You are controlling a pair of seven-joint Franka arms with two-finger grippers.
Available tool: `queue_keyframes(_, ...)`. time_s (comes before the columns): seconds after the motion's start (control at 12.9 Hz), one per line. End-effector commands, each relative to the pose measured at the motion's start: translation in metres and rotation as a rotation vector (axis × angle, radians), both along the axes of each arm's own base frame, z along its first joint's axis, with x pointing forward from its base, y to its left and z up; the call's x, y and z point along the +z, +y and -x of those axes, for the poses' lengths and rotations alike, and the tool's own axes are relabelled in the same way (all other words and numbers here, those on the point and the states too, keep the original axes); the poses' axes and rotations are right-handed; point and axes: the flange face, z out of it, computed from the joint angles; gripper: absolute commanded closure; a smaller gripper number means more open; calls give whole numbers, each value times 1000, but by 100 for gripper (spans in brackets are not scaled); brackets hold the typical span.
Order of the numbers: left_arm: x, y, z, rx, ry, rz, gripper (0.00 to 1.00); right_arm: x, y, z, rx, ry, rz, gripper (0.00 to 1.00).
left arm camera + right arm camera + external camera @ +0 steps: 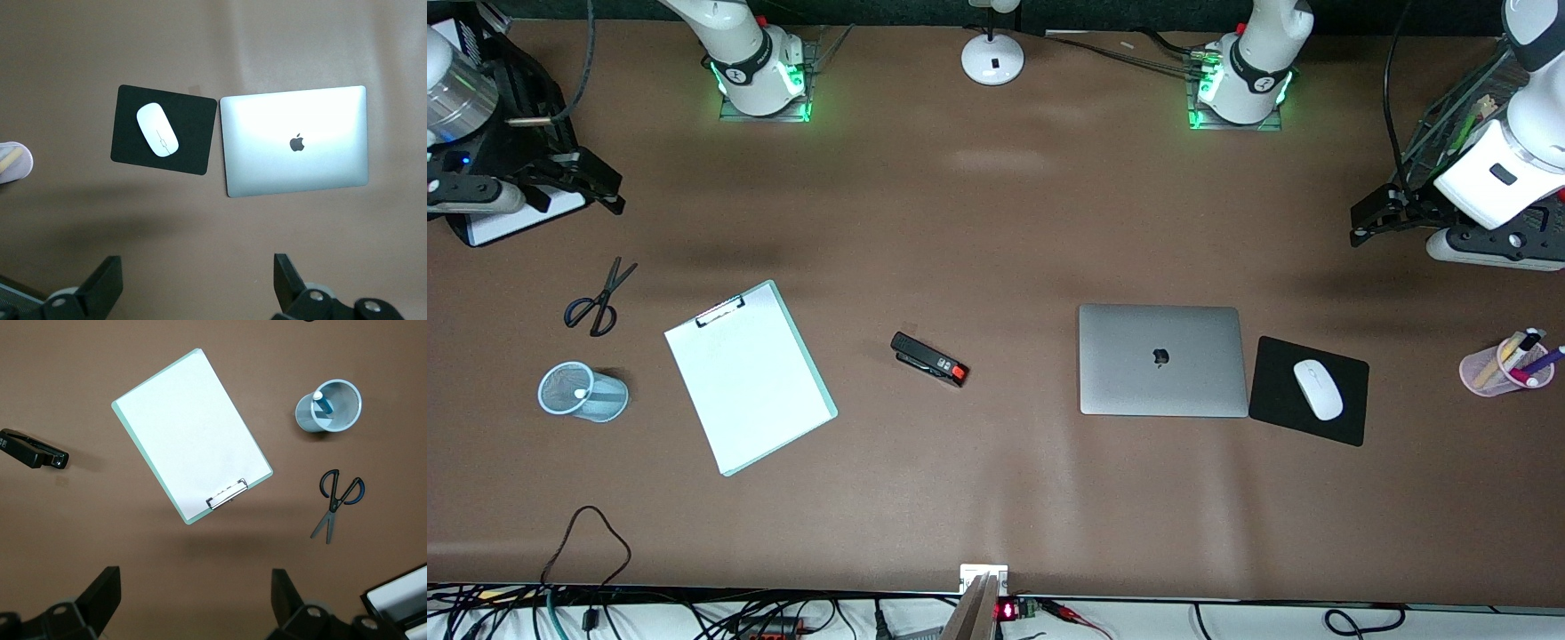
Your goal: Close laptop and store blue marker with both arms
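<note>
Overhead, at a matte brown table (pixel 996 222): the laptop (pixel 1162 360), lid down and lying flat, a slim rounded rectangle of brushed silver-grey with a dark apple logo at its centre. Set toward the left arm's end, just beside a black mouse pad (pixel 1343 422) carrying a glossy white oval mouse (pixel 1318 388).

Toward the right arm's end: the blue marker (pixel 322 405), light blue with a whitish tip, standing inside a round pale-blue mesh cup (pixel 583 391). Placed near the cup, farther from the front camera, black-handled scissors (pixel 600 298). Beside the cup, a white sheet on a pale-green clipboard (pixel 751 378) with a metal clip, lying at a slant. Between clipboard and laptop, a black stapler (pixel 929 358) with a red end.

Left gripper (pixel 193 285): raised over the table's left-arm end, black fingers spread wide, grasping nothing, looking down on laptop and mouse pad. Right gripper (pixel 193 599): raised over the right-arm end, likewise released and empty, above clipboard, cup and scissors.

At the left arm's edge of the table, a translucent pink cup (pixel 1498 369) of pens.
</note>
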Motion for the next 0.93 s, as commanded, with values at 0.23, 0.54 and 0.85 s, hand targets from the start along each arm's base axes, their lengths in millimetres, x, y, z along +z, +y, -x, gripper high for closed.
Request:
queue_keyframes(0.23, 1, 2, 1, -23, -6, -2, 0, 19, -4, -3, 33, -38, 3, 0)
queue_keyframes(0.54, 1, 2, 1, -23, -6, -2, 0, 20, -7, -1, 51, -22, 2, 0)
queue_keyframes(0.85, 1, 2, 1, -23, -6, -2, 0, 17, -5, -2, 56, -13, 5, 0)
